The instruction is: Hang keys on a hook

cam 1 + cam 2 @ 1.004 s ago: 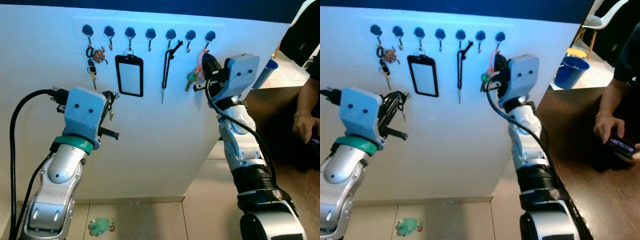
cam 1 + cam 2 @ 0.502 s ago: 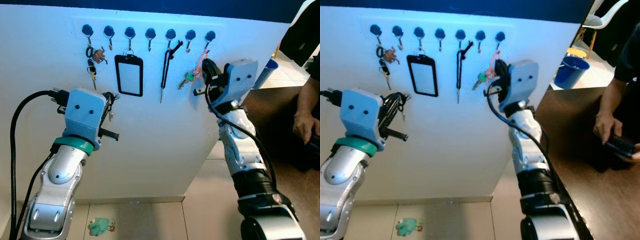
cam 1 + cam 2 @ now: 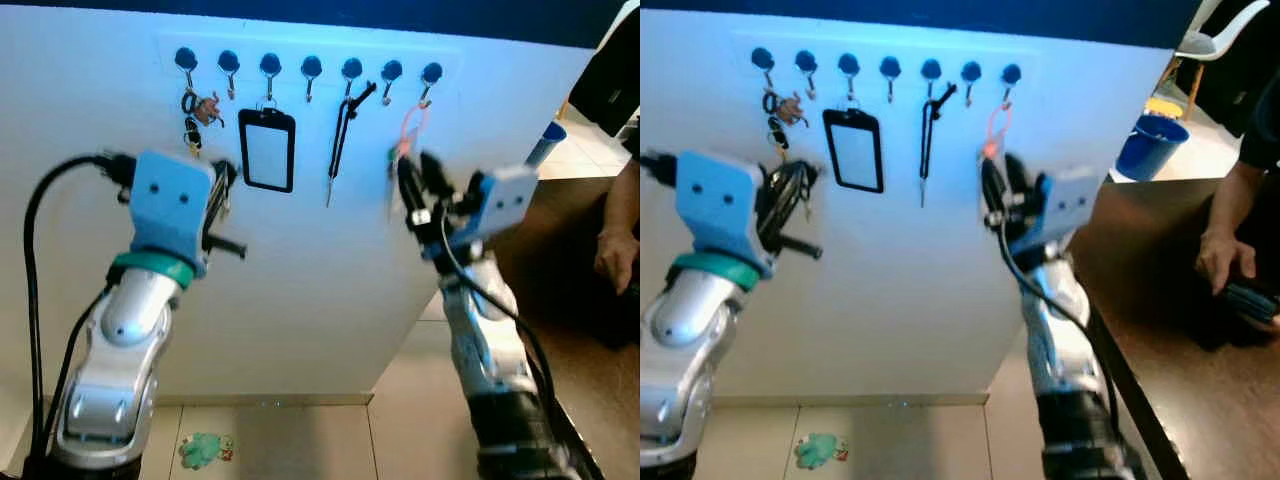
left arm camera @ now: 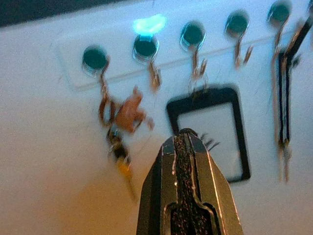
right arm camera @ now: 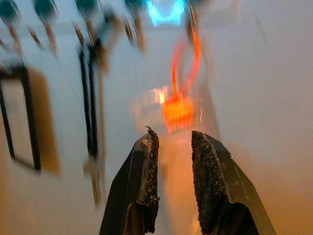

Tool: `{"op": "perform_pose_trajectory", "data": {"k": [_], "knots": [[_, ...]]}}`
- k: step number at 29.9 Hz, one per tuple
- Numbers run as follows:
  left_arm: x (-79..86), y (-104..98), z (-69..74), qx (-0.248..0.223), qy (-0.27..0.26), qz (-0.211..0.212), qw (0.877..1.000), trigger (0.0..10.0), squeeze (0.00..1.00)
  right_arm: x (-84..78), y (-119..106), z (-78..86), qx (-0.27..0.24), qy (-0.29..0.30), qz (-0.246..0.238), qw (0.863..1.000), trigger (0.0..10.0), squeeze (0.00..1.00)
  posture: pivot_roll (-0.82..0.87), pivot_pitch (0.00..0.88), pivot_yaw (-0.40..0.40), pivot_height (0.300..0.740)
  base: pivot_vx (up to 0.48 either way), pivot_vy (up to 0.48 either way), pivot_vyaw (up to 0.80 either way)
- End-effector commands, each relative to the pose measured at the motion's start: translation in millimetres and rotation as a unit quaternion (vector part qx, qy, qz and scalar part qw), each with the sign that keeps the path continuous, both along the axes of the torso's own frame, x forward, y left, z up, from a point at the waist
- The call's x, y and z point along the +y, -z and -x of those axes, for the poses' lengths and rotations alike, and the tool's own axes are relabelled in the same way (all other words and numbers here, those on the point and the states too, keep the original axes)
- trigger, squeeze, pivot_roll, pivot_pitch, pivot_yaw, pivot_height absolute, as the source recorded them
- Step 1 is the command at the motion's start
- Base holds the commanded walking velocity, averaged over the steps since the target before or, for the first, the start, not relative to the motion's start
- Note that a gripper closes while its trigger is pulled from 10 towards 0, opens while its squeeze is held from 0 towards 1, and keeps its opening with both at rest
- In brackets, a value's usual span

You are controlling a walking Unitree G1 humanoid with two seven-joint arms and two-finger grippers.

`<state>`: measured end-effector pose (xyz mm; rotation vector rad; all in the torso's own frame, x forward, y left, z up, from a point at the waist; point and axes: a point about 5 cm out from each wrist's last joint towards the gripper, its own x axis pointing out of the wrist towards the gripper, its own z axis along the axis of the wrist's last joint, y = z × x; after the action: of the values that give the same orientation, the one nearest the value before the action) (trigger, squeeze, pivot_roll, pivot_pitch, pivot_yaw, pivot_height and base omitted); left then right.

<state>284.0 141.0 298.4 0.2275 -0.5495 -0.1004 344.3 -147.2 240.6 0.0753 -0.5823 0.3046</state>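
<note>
1. Keys on orange loop (image 3: 408,135) hanging lengthwise downward from rightmost round dark hook (image 3: 431,73) on white wall panel (image 3: 320,290).
2. Bordering brown table (image 3: 1180,350) and tiled floor (image 3: 410,400).
3. Showing no readable writing.
4. Right gripper (image 5: 173,147) hovering slightly parted below keys; left gripper (image 4: 185,142) pressed closed, holding nothing.

black badge holder (image 3: 266,150), blue bucket (image 3: 1147,146)

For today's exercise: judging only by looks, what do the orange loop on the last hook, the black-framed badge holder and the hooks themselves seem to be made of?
Orange loop: probably soft cord or fabric, since it hangs limp in a narrow drop; motion blur leaves this open.
Badge holder: apparently black plastic or leather-like frame around a pale, smooth window, likely clear plastic.
Hooks: thin curved metal, seemingly, under dark round caps; too small to confirm the finish.
</note>
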Motion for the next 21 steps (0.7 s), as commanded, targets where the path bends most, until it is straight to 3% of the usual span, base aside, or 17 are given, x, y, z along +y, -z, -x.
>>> {"op": "perform_pose_trajectory", "data": {"k": [1,6,13,21], "knots": [[-6.7,-6.7,0.3,-0.008,0.017,0.002,1.000,10.0,0.00,-0.2,11.1,4.0,0.020,-0.002,-0.004,1.000,10.0,0.00,0.16,0.135,0.029,0.740,0.000,0.000,0.00],[-20.4,-21.4,-3.0,-0.025,0.050,0.001,0.998,10.0,0.00,-4.5,25.5,4.7,0.041,0.016,0.001,0.999,10.0,0.00,0.15,0.133,0.034,0.740,0.000,0.000,0.00],[-41.6,-40.4,-5.1,-0.049,0.095,0.012,0.994,10.0,0.00,13.3,20.7,-0.7,0.041,-0.019,0.012,0.999,10.0,0.00,0.17,0.130,0.031,0.740,0.000,0.000,0.00],[-54.6,-40.7,-12.8,-0.044,0.108,0.003,0.993,10.0,0.00,20.5,20.1,-1.4,0.043,-0.029,0.012,0.999,10.0,0.00,0.18,0.130,0.036,0.740,0.000,0.000,0.00]]}}
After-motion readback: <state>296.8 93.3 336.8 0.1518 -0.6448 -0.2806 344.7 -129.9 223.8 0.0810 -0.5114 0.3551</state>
